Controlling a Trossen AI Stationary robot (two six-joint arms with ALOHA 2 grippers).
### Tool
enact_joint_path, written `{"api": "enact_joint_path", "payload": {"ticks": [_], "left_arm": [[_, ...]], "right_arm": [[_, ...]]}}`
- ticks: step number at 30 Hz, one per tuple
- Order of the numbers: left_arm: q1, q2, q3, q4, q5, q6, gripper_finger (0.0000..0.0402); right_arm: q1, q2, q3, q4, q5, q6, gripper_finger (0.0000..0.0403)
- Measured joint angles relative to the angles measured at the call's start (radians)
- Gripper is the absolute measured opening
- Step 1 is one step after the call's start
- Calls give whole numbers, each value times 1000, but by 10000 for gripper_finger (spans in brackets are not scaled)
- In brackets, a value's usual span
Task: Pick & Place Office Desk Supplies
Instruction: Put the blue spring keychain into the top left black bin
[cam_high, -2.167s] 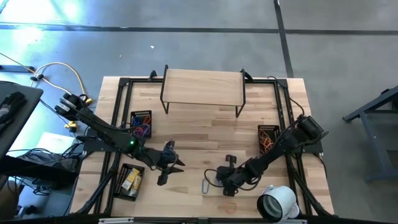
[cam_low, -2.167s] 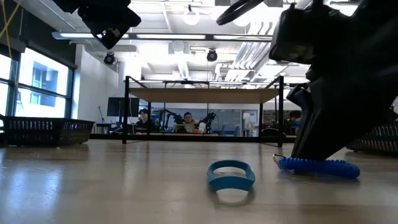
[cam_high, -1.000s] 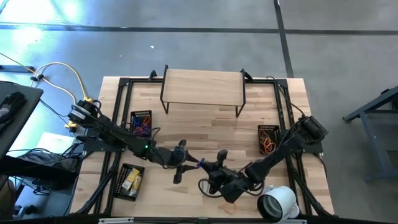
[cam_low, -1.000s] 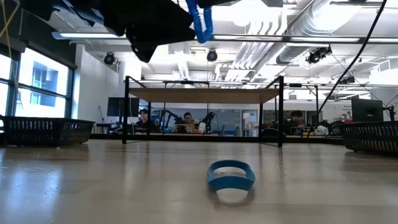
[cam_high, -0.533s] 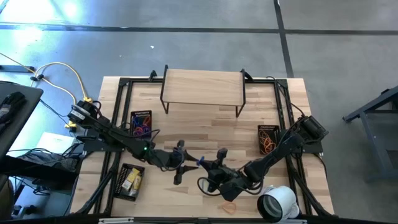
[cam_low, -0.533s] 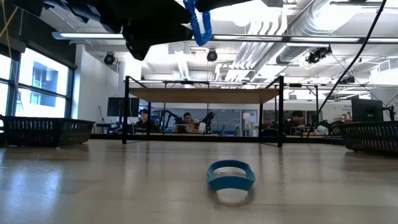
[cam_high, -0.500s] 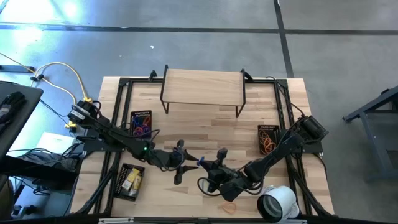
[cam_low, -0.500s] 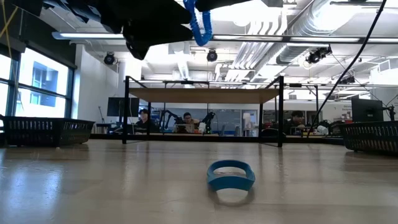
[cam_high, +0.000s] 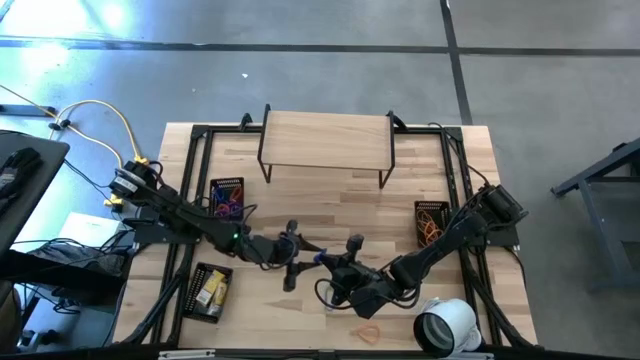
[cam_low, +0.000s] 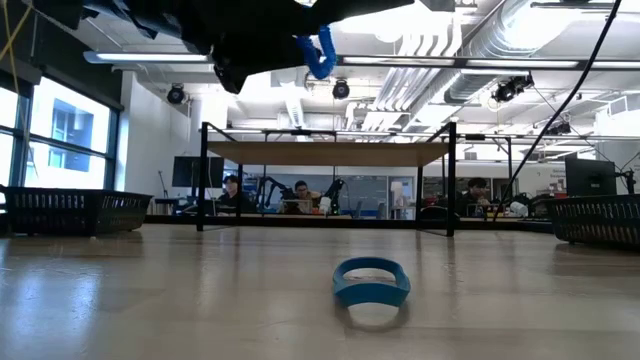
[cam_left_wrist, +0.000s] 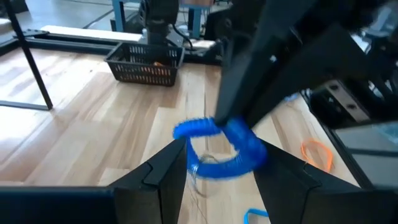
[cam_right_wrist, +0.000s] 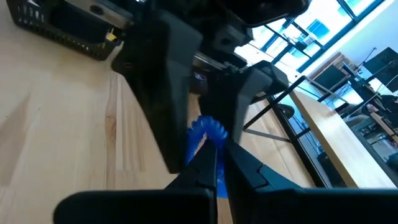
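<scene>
The right gripper (cam_right_wrist: 214, 163) is clamped on a blue coil (cam_right_wrist: 205, 134), held in the air. The left gripper (cam_left_wrist: 219, 163) faces it with fingers spread either side of the coil; whether they touch is hard to judge. Below them a blue loop (cam_low: 371, 281) lies on the table (cam_high: 400, 210). Farther off sits a basket (cam_left_wrist: 146, 62).

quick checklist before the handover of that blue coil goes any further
1. Right tool shut on blue coil: ok.
2. Left tool open, a finger on each side of the coil: ok.
3. Left fingers already touching the coil: cannot tell.
4. Coil lifted off the table: ok.
5. Blue loop lying on the table, clear of both tools: ok.
6. Left basket with purple and blue loops unobstructed: ok.
</scene>
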Motion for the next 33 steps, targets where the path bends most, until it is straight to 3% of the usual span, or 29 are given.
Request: {"api": "enact_joint_path", "payload": {"ticks": [15, 25, 29, 33], "left_arm": [[23, 0, 0, -31, -1, -28, 170], [22, 0, 0, -34, -83, -28, 165], [15, 0, 0, -34, -87, -28, 125], [10, 0, 0, -34, -89, -25, 49]], "right_arm": [[8, 0, 0, 0, 51, -7, 3], [10, 0, 0, 0, -12, 0, 3], [9, 0, 0, 0, -122, 2, 11], [9, 0, 0, 0, -129, 9, 49]]}}
